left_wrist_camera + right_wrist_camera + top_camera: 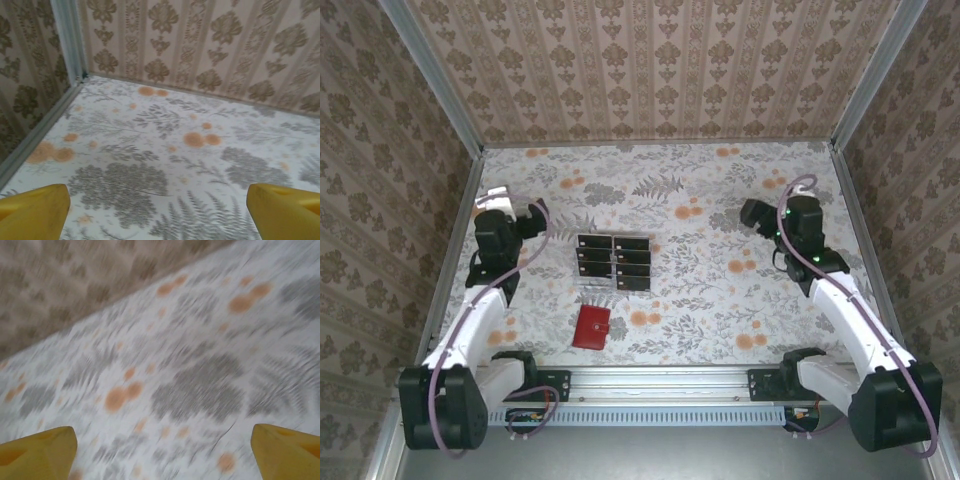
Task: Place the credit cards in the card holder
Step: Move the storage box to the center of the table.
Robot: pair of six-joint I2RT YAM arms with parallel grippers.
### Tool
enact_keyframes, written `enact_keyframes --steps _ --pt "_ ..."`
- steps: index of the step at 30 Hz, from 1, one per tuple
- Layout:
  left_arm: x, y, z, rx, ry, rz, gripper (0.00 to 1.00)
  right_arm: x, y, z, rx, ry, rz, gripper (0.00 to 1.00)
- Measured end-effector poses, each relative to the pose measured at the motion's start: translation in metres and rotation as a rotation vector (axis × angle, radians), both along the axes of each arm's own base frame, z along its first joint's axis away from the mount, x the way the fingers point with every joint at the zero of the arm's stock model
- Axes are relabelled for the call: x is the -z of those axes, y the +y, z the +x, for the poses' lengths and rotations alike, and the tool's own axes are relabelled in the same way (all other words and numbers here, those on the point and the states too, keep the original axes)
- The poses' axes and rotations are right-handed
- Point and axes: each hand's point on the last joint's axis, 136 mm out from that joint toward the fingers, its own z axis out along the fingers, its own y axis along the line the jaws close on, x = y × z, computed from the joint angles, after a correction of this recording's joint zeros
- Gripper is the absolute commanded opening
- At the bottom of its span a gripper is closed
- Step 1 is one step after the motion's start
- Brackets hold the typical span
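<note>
Both arms out wide, nothing in hand. My left pincer (pixel 498 193) hangs over the far left of the counter (pixel 720 300), fingers apart with only flowered cloth between them in the left wrist view. My right pincer (pixel 756 212) is far right, fingers spread too and holding nothing. Its own view is smeared, so I get no detail there.

The credit cards (pixel 613 262) sit mid-counter in two short columns, black faces up. The card holder (pixel 591 326) lies just on the near side of them, a little left, red and apparently folded shut, apart from the cards.

As I read it, the job has hardly begun: no card is in the holder. The holder looks closer to my left side, so that pincer should pin and open it, coming down square on the flap. The right should take one card only, from the edge of the outer column, fingers across its short sides. Thin cards packed close like that could easily come up in pairs.
</note>
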Motion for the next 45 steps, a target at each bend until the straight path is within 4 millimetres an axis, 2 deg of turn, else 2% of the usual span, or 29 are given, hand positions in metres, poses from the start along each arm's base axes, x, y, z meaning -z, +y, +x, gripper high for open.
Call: enact_keyframes --steps 3,7,12,16,19,25,32,38,45 --pt "-0.003 -0.018 -0.018 0.029 0.057 -0.054 1.00 0.018 0.057 -0.025 -0.161 0.097 0.028 0.86" --pt "0.019 -0.039 -0.050 0.069 0.170 -0.105 1.00 0.047 0.132 -0.070 -0.366 0.234 0.027 0.84" --pt "0.054 -0.058 -0.085 0.115 0.289 -0.144 1.00 0.083 0.192 -0.118 -0.500 0.365 -0.051 0.84" --pt "0.085 -0.065 -0.097 0.125 0.363 -0.157 1.00 0.102 0.222 -0.133 -0.530 0.410 -0.128 0.85" --pt "0.103 -0.068 -0.098 0.126 0.409 -0.163 1.00 0.115 0.235 -0.129 -0.516 0.430 -0.179 0.88" --pt "0.110 -0.085 -0.083 0.174 0.415 -0.182 1.00 0.129 0.249 -0.117 -0.480 0.428 -0.257 0.90" --pt "0.106 -0.103 -0.060 0.228 0.353 -0.214 1.00 0.137 0.246 -0.106 -0.430 0.404 -0.309 0.91" --pt "0.115 -0.114 -0.048 0.260 0.351 -0.226 1.00 0.144 0.242 -0.098 -0.401 0.402 -0.329 0.91" --pt "0.126 -0.127 -0.040 0.299 0.366 -0.241 1.00 0.143 0.235 -0.083 -0.358 0.389 -0.310 0.91"
